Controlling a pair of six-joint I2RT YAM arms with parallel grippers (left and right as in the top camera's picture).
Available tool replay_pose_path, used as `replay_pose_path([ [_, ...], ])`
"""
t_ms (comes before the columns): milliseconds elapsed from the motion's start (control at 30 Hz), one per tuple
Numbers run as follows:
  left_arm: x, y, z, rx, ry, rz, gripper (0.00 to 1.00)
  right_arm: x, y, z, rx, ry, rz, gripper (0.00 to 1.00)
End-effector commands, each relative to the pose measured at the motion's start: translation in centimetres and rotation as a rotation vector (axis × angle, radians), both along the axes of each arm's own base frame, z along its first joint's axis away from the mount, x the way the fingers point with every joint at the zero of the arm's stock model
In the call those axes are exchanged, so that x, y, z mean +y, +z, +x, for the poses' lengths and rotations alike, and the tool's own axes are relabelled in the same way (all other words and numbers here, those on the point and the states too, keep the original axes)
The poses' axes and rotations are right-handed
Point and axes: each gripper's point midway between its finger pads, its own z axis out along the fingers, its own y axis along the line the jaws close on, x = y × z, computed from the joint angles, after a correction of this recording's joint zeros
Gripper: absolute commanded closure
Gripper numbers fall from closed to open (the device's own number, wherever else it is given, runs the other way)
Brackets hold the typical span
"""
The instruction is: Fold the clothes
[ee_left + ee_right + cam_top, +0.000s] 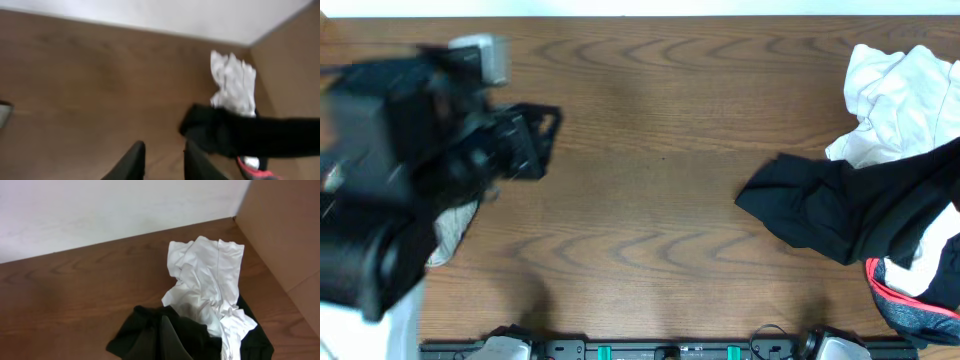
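Hovering left pincer: jaws part-way open; clear gap between the two dark fingers, nothing held; bare wood of worktop beneath; well apart from the black shirt.
Left arm: blurred in overhead view; over left end of worktop; covering part of a pale cloth on the wood.
Right pincer: closed; dark against black fabric, high over the black shirt; cannot tell whether any cloth pinched.
Black shirt: right end of worktop; crumpled, unfolded; one lobe reaching toward the middle; touching the white garment.
White garment: far right corner; bunched and creased; lower edge lapping onto the black shirt in right wrist view.
Red/grey garment: near right edge; mostly under the black shirt; red trim and grey cloth showing.
Brown panel: upright at right side of worktop, just beside the white garment.
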Motion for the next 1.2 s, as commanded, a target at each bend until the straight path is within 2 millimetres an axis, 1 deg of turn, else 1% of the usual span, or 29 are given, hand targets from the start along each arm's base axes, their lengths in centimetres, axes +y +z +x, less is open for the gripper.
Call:
replay_pose_path([
  [0, -2.8, -2.1, 0.9, 0.075, -0.120, 0.014, 0.71, -0.2, 0.5, -0.2, -0.019, -0.020, 0.002, 0.99],
  [100, -5.6, -5.2, 2.3, 0.171, -0.188, 0.044, 0.68, -0.3, 0.4, -0.1, -0.015, -0.020, 0.003, 0.99],
  [333, -10.4, -10.8, 4.6, 0.316, -0.282, 0.100, 0.66, -0.4, 0.2, 0.3, -0.004, -0.020, 0.006, 0.99],
  [400, -11.9, -12.0, 5.0, 0.336, -0.322, 0.092, 0.67, -0.5, 0.2, 0.4, -0.001, -0.018, 0.002, 0.99],
  [433, -13.2, -12.5, 5.1, 0.343, -0.362, 0.069, 0.67, -0.5, 0.2, 0.4, -0.001, -0.018, 0.000, 0.99],
  [500, -15.8, -13.3, 4.9, 0.352, -0.462, 0.004, 0.66, -0.7, 0.2, 0.4, -0.004, -0.030, -0.005, 0.99],
  [600, -18.7, -14.8, 4.4, 0.371, -0.557, -0.059, 0.66, -1.0, 0.1, 0.4, 0.002, -0.059, 0.008, 0.99],
  [667, -20.5, -16.0, 3.6, 0.381, -0.621, -0.090, 0.67, -1.1, 0.0, 0.5, 0.007, -0.059, 0.009, 0.99],
  [800, -23.3, -18.4, 1.7, 0.394, -0.713, -0.116, 0.66, -1.1, -0.1, 0.7, 0.011, -0.059, 0.011, 0.99],
  [867, -24.3, -19.4, 0.9, 0.412, -0.729, -0.139, 0.66, -1.2, -0.3, 0.9, 0.018, -0.059, 0.013, 0.99],
  [1033, -27.5, -20.7, -0.2, 0.410, -0.795, -0.251, 0.51, -1.2, -0.8, 1.1, 0.043, -0.058, 0.026, 0.99],
  [1100, -28.7, -21.6, -0.5, 0.421, -0.803, -0.290, 0.47, -1.2, -0.9, 1.2, 0.047, -0.058, 0.027, 0.99],
  [1167, -30.0, -22.9, -1.0, 0.452, -0.818, -0.308, 0.44, -1.2, -0.9, 1.2, 0.046, -0.058, 0.027, 0.99],
])
